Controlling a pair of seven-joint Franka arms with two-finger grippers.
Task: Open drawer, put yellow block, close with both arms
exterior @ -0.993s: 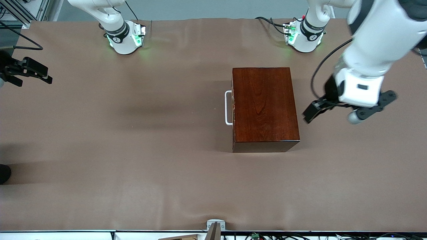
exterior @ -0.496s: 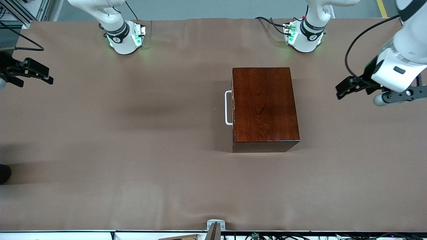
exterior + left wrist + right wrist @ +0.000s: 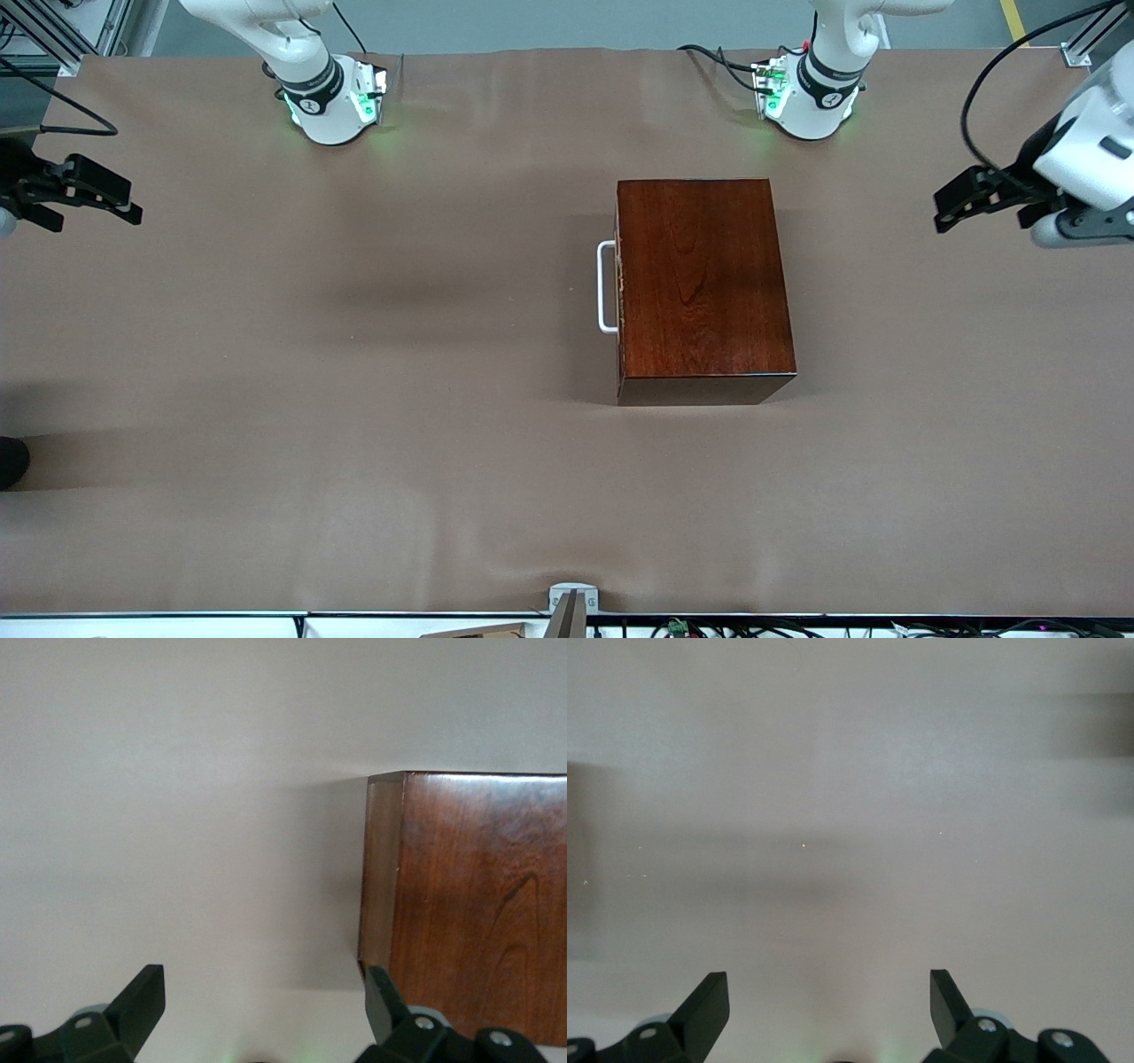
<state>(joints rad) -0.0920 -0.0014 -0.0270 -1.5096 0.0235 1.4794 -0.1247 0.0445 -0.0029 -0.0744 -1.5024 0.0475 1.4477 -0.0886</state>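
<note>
A brown cloth-covered desk (image 3: 354, 399) carries a glossy reddish-brown wooden box (image 3: 700, 283), its drawer shut flush with only the white bar handle (image 3: 605, 286) showing. The left end effector (image 3: 966, 199) hangs open over the desk's left-arm end; the right end effector (image 3: 84, 190) hangs open over the right-arm end. Cables (image 3: 709, 58) trail near the bases.

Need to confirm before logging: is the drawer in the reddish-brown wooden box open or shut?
Shut: its white U-shaped bar handle sits close against the box.
</note>
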